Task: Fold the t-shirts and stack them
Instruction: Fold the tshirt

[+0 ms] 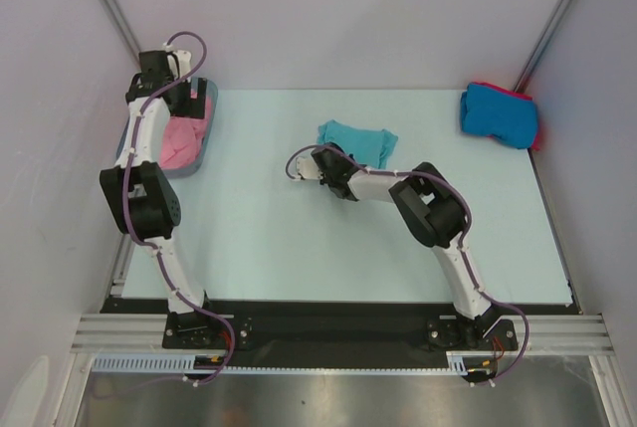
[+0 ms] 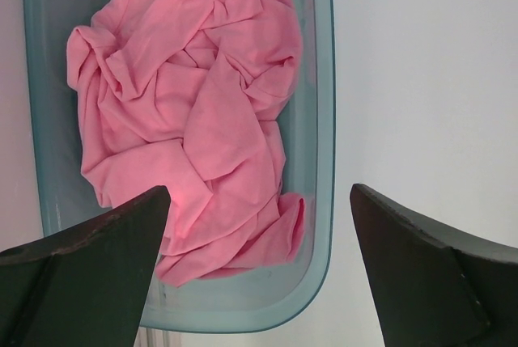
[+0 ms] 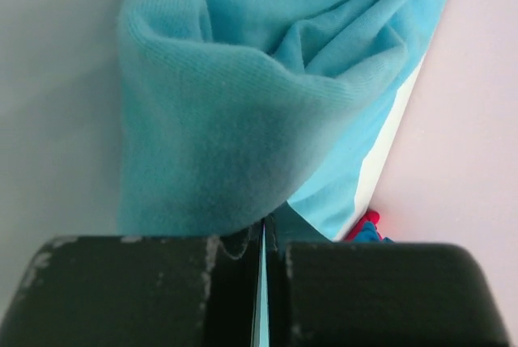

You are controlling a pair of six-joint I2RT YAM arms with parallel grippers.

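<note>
The teal t-shirt [image 1: 358, 140] lies bunched at the table's middle; it fills the right wrist view [image 3: 243, 104]. My right gripper [image 1: 326, 162] is at its near-left edge, shut on the teal cloth [image 3: 263, 234]. The pink t-shirt [image 1: 179, 141] lies crumpled in the grey-blue tub [image 1: 206, 138] at the left; the left wrist view shows it from above [image 2: 194, 96]. My left gripper [image 1: 187, 99] hovers over the tub's far end, open and empty [image 2: 259, 201]. The bright blue t-shirt [image 1: 501, 114] lies folded on the red one [image 1: 532, 101] at the far right corner.
The tub's rim [image 2: 324, 161] runs between my left fingers. Pale walls and slanted frame posts close in the table at left, back and right. The black base rail [image 1: 328, 332] runs along the near edge.
</note>
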